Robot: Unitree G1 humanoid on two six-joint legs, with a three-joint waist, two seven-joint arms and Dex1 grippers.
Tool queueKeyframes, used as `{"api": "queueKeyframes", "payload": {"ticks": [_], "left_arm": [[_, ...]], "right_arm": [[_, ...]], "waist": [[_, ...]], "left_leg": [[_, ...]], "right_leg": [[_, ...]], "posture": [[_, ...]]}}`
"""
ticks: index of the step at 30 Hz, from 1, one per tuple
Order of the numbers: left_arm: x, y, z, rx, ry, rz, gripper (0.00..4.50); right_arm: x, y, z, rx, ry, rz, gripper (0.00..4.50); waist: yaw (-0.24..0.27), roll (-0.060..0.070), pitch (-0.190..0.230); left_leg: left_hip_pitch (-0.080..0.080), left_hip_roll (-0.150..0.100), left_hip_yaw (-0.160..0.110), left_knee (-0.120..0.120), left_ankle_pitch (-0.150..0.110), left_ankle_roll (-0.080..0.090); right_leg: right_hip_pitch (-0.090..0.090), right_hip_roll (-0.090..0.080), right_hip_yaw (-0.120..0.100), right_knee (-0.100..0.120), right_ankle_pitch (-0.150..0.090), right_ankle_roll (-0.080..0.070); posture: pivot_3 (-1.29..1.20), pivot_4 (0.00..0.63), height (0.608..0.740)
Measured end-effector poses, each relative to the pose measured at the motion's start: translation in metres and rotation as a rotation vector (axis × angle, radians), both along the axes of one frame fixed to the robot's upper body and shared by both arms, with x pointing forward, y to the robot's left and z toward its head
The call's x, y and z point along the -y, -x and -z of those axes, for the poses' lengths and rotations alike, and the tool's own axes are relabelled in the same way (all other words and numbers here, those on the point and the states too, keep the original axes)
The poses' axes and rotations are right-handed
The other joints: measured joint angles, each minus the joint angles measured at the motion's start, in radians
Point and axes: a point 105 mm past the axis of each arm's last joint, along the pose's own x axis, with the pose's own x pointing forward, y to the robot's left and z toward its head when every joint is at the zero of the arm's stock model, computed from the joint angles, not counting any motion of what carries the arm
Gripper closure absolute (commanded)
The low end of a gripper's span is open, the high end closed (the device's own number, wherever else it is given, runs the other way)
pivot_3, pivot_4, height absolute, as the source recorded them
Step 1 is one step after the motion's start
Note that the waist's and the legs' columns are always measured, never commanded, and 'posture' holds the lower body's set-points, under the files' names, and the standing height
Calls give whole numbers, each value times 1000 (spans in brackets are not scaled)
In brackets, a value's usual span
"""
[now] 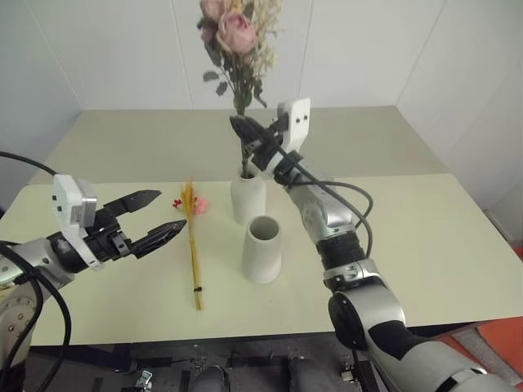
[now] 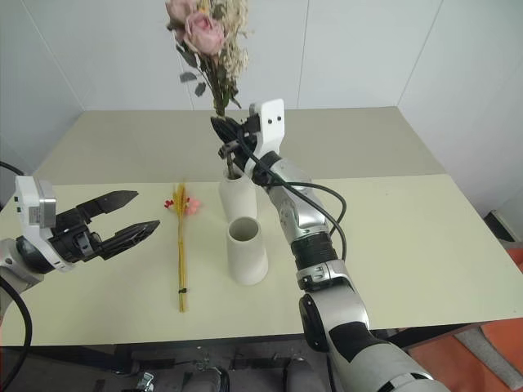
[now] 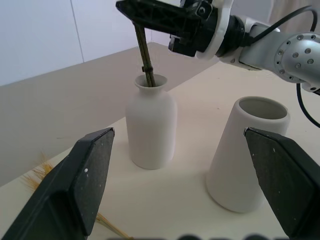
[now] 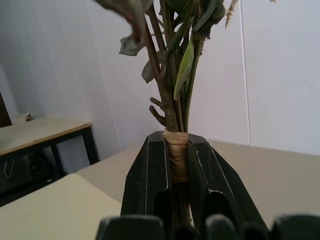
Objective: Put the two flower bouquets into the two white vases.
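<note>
While the right tool [image 1: 245, 129] clamps the bushy pink-rose bouquet [image 1: 239, 37], stems in the narrow-necked matte white vase [image 1: 248, 197], the left tool [image 1: 157, 219] gapes wide.

The rose bouquet [image 1: 237, 37] is cut off at the top edge in both eye views, its highest blooms out of sight. Its stem ends vanish inside the narrow-necked vase [image 1: 248, 196], so their depth cannot be told. The thin bouquet's [image 1: 193, 245] small blossoms are too small to make out singly.

rose bouquet [image 1: 237, 37] stems in bottle vase [image 1: 248, 198] | cone vase [image 1: 262, 249] before | wheat bouquet [image 1: 194, 245] left
</note>
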Motion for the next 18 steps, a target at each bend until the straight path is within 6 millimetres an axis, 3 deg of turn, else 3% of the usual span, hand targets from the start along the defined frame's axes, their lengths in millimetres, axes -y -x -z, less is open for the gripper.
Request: {"api": "queueKeyframes", "payload": {"ticks": [7,11,15,18], "left_arm": [[1,0,0,1,0,5,0],[2,-1,-1,3,-1,12,0],[2,-1,-1,3,-2,14,0],[2,-1,-1,4,-3,16,0]], "right_arm": [[4,-2,1,-1,1,14,4272],[6,1,6,6,15,10,2914],[12,5,25,-8,49,12,1410],[19,8,21,21,66,21,277]], "waist": [[-1,0,0],[0,0,0],[0,0,0],[0,0,0]], "left_leg": [[0,0,0,-1,0,0],[0,0,0,-1,0,0],[0,0,0,-1,0,0],[0,0,0,-1,0,0]], "right_leg": [[0,0,0,0,0,0],[0,0,0,0,0,0],[0,0,0,0,0,0],[0,0,0,0,0,0]], "posture": [[0,150,740],[0,150,740],[0,150,740],[0,150,740]]}}
